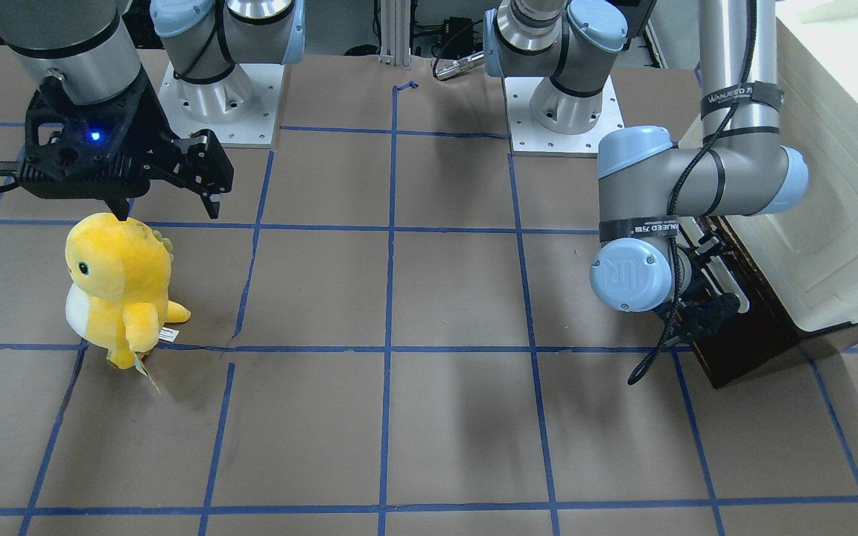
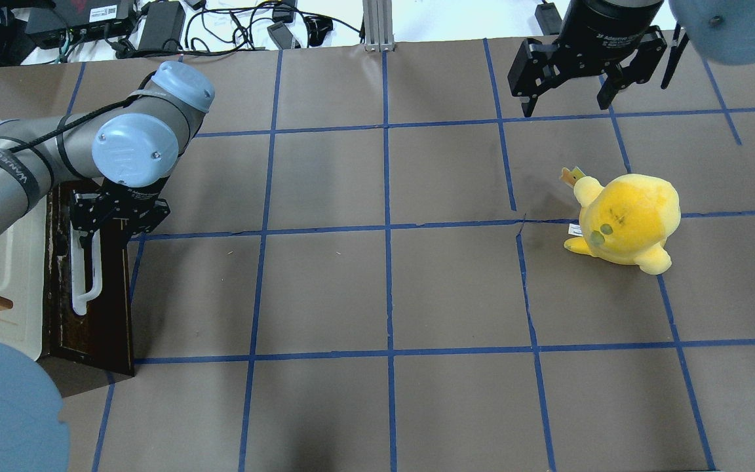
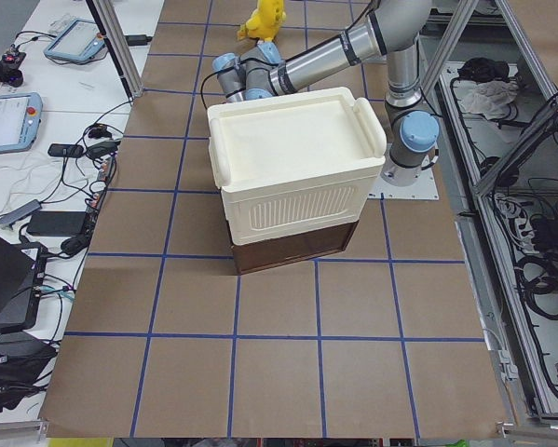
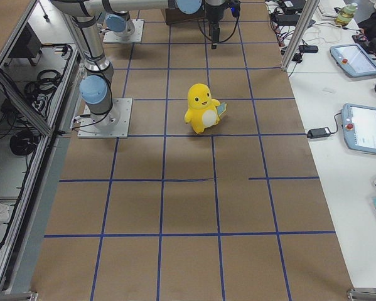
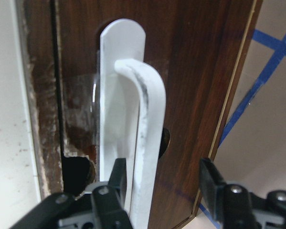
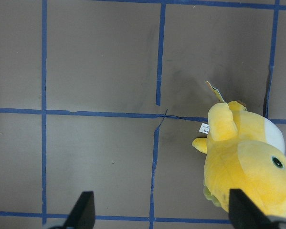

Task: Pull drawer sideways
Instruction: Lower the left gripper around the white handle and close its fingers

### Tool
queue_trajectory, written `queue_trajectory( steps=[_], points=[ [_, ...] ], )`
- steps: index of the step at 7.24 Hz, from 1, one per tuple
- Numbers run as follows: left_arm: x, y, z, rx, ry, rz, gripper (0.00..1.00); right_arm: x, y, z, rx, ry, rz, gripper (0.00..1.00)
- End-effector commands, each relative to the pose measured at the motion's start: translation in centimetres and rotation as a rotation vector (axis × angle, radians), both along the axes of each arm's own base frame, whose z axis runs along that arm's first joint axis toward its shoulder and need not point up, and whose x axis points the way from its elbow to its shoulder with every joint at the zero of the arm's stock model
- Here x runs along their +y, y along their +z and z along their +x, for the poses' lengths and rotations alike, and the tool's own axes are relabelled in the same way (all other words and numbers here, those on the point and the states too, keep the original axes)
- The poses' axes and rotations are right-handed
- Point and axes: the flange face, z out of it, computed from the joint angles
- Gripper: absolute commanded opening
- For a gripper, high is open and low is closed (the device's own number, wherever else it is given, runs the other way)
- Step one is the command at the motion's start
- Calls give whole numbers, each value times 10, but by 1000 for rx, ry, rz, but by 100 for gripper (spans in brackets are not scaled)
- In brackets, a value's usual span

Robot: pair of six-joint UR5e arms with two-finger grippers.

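Overhead exterior view: table (image 2: 384, 295) covered in matte brown paper with a blue tape grid. Cream-white plastic cabinet (image 3: 297, 177), rounded rim and ribbed side, sits at the far left edge of frame. Drawer (image 2: 99, 314) is at the cabinet's base, lower left of frame; its front is glossy dark brown wood, scuffed around the handle mount. Yellow plush toy (image 2: 626, 216), fuzzy and round, stands upright right of centre, with a paper tag. Right gripper (image 2: 566, 105) is at top right, black fingers spread wide, holding nothing, apart from the toy. Left gripper (image 5: 162, 167) is at the drawer front, fingers parted and straddling the white bar handle (image 5: 150, 143). One finger is just beside the bar, the other well off it, not clamped. Handle is smooth curved plastic with grey scuffs.
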Motion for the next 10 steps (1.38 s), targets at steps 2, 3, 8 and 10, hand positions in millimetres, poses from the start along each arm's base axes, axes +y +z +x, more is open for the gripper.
queue_trajectory(
  steps=[2, 3, 8, 10],
  points=[
    [-1, -3, 0, 1, -1, 5, 60, 0, 0, 0, 1, 0, 0, 100],
    [-1, -4, 0, 1, -1, 6, 60, 0, 0, 0, 1, 0, 0, 100],
    [2, 0, 1, 2, 1, 18, 46, 0, 0, 0, 1, 0, 0, 100],
    [4, 2, 3, 1, 5, 29, 46, 0, 0, 0, -1, 2, 0, 100]
  ],
)
